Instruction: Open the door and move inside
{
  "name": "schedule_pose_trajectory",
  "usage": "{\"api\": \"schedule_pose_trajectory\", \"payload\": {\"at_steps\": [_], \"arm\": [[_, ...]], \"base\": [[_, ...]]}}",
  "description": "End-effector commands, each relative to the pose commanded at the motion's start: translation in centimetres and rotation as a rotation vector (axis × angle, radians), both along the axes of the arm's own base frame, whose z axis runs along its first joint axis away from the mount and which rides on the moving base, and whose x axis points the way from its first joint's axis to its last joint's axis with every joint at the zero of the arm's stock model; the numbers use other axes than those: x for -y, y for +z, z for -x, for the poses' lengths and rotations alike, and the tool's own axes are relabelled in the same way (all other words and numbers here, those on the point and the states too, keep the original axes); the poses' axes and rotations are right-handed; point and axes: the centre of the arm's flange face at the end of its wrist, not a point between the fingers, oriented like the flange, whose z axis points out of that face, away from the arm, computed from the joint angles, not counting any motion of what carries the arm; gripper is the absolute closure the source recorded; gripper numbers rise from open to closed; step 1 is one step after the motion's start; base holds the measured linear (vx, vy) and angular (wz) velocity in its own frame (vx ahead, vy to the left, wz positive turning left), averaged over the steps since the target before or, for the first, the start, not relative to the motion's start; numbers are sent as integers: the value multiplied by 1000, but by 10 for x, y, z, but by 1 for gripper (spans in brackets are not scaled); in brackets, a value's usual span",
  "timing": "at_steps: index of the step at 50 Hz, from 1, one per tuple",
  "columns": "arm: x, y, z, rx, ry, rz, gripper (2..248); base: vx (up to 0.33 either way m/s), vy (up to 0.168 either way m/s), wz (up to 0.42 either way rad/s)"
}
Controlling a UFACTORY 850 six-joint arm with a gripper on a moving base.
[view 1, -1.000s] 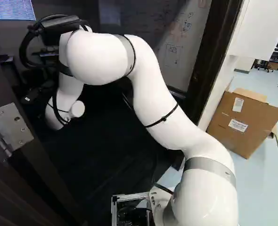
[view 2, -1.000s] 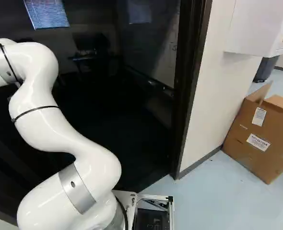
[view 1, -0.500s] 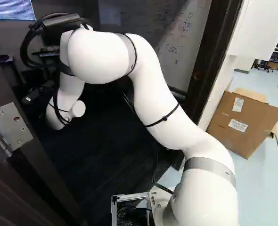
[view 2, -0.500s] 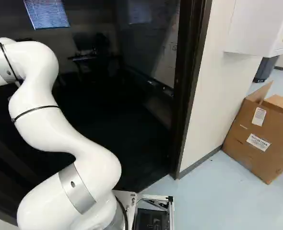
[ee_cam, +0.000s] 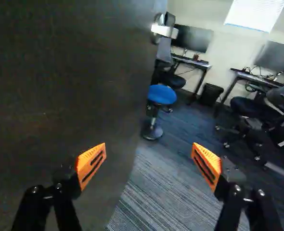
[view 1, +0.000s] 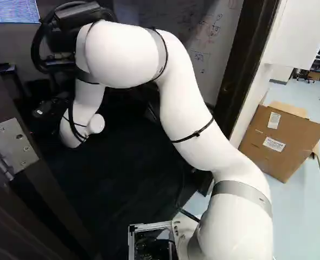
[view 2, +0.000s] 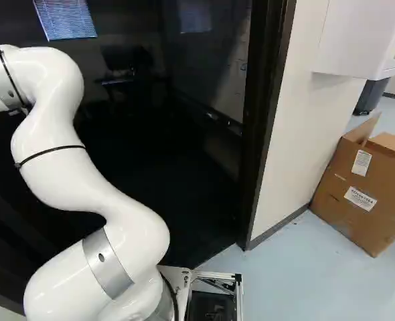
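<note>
Wrist view shows me the gripper [view 1: 45, 109] with its two fingers wide apart and nothing gripped between them; the orange pads [ee_cam: 91, 163] face each other across a broad gap. Beside them is the door [ee_cam: 60, 77], a big dark panel standing open; one finger shows against its face, though I can't tell whether they touch, and the other shows over the striped carpet [ee_cam: 156, 197]. A silver handle [ee_cam: 164, 31] sits by the door's far edge; past that edge there's a blue stool [ee_cam: 162, 94], then two desks with monitors [ee_cam: 192, 38], a black bin [ee_cam: 211, 94] between the desks, and dark office chairs.

Left base view has the white arm [view 1: 187, 114] rising from its joint, arching over toward the doorway and bending down at its far end; a metal hinge [view 1: 12, 149] shows on dark wood at that view's left, and a whiteboard [view 1: 206, 51] with drawings hangs inside the dim room. Right base view gives me the dark door frame [view 2: 263, 120], upright beside a pale wall [view 2: 304, 127]; window blinds [view 2: 65, 19] glow at the far side of the room. Outside the doorway, a cardboard box [view 2: 361, 194] leans by the wall on the pale floor [view 2: 298, 281], its flaps up; a white cabinet [view 2: 351, 40] juts out above.
</note>
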Motion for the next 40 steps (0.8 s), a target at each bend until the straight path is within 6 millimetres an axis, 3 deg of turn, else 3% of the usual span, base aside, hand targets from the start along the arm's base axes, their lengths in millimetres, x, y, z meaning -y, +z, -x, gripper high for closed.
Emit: {"api": "schedule_pose_trajectory", "payload": {"at_steps": [40], "arm": [[75, 9, -8, -40, -111, 25, 3]], "base": [[0, 0, 0]]}}
